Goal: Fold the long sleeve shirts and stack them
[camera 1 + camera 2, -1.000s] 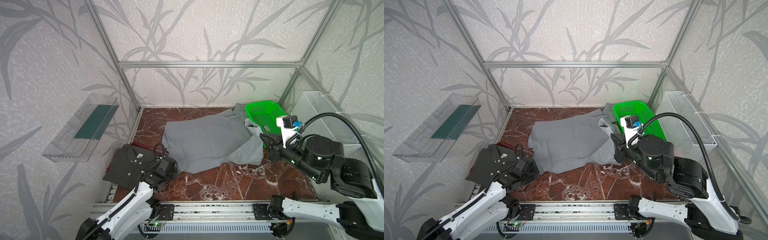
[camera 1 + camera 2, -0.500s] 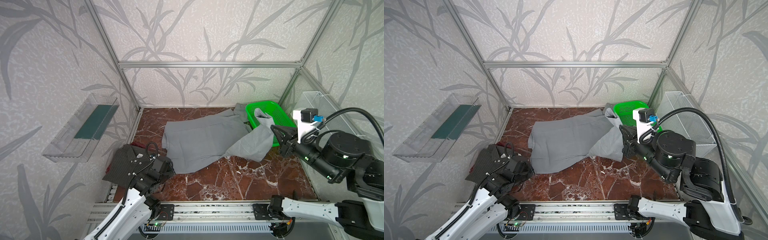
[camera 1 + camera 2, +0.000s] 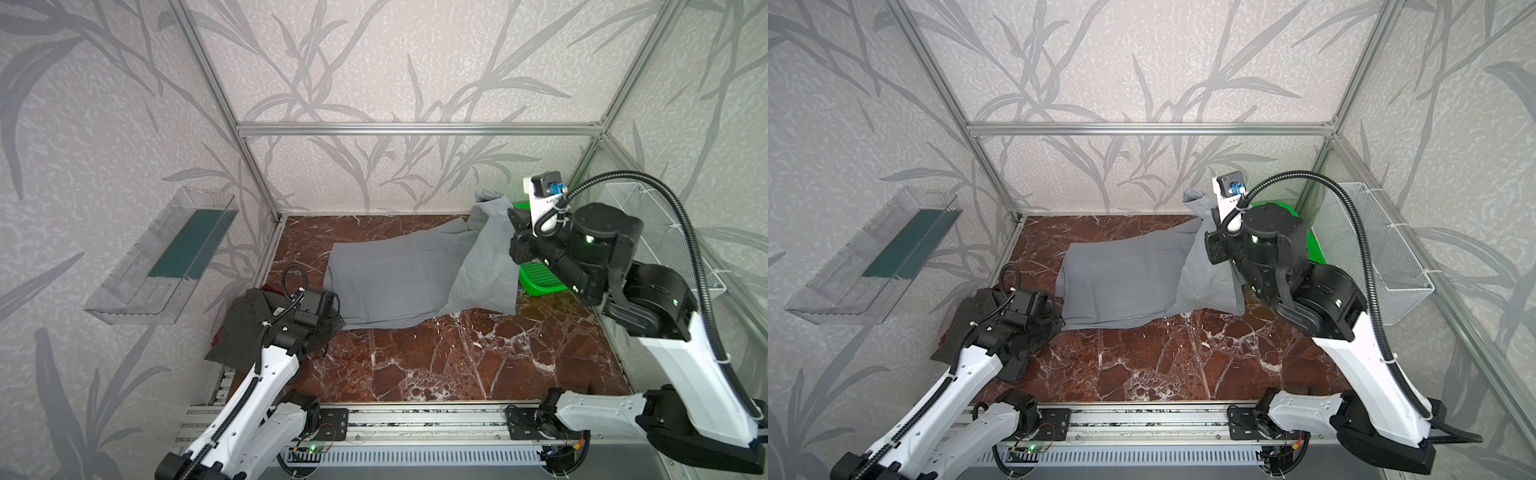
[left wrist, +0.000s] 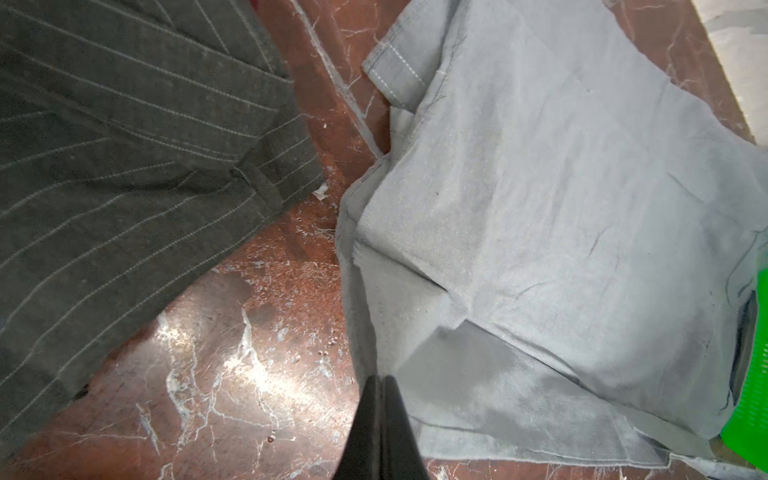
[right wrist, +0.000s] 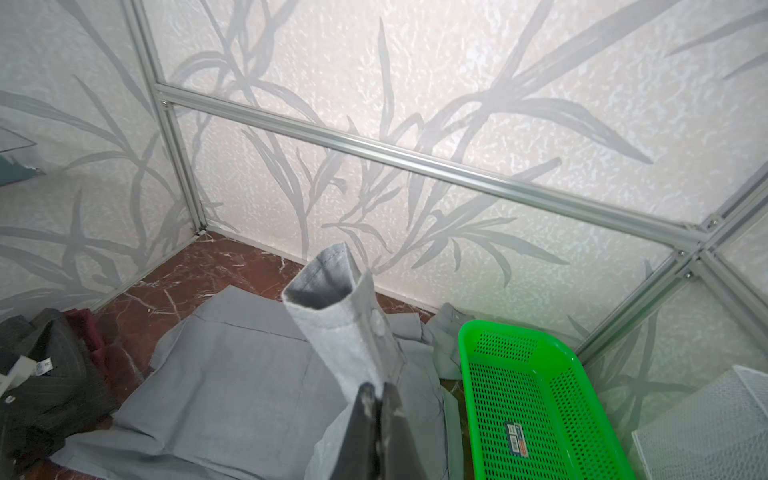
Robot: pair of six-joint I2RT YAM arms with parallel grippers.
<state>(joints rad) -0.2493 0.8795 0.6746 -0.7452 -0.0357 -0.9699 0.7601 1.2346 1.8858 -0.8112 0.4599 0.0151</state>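
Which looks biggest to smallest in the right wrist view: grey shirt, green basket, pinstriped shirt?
1. grey shirt
2. green basket
3. pinstriped shirt
The pinstriped shirt is cut off by the frame edge and the basket sits nearer, so ranks 2 and 3 are unsure.

Left arm (image 3: 266, 374) is stretching low across the near-left with wrist (image 3: 307, 320) tilting down and left gripper (image 4: 380, 380) pinching tight on the grey shirt (image 4: 540, 187) hem, while right arm (image 3: 685, 345) is arching high at the far right, elbow (image 3: 648, 299) bent, right gripper (image 5: 376, 388) clamping tight on its cuff (image 5: 332, 299), lifted.
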